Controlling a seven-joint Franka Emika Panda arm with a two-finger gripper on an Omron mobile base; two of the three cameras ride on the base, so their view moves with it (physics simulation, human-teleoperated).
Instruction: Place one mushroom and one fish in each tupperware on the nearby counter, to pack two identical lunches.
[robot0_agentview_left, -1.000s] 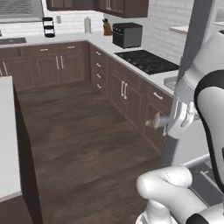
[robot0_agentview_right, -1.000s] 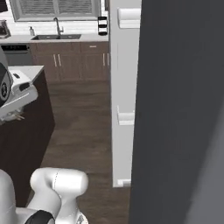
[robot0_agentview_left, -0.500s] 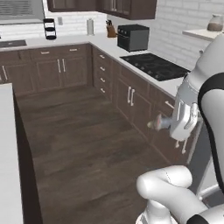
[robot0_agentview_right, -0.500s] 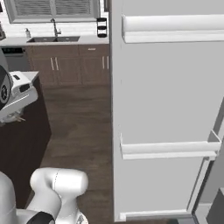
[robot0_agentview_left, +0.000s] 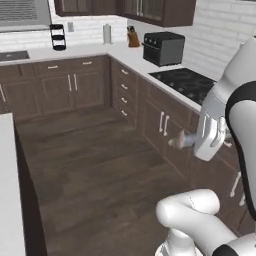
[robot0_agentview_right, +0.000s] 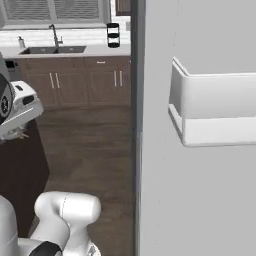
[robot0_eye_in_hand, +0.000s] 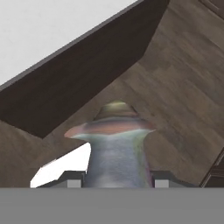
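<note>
The hand (robot0_eye_in_hand: 112, 181) was closed on a mushroom (robot0_eye_in_hand: 113, 144), stem between the two dark tips and cap pointing away from the wrist. In the hand view the pale stem rose between the tips, and the round cap, tan with reddish and greenish tints, spread out above it. Beyond the cap lay the dark wooden floor (robot0_eye_in_hand: 175, 87) and the corner of a dark cabinet block with an off-white top (robot0_eye_in_hand: 52, 30).

In the left base view the hand (robot0_agentview_left: 186, 140) hung in the air in front of the black stovetop (robot0_agentview_left: 187, 82), over the floor and level with the cabinet doors below it; a small pale, blurred shape at its tip was probably the same mushroom (robot0_agentview_left: 176, 142). The table (robot0_agentview_left: 125, 52) ran along the wall past the stovetop, carrying a black toaster oven (robot0_agentview_left: 163, 48) just beyond the stovetop and a knife block (robot0_agentview_left: 132, 37) farther along. In the right base view a sink (robot0_agentview_right: 52, 49) sat in the far table under a window.
</note>
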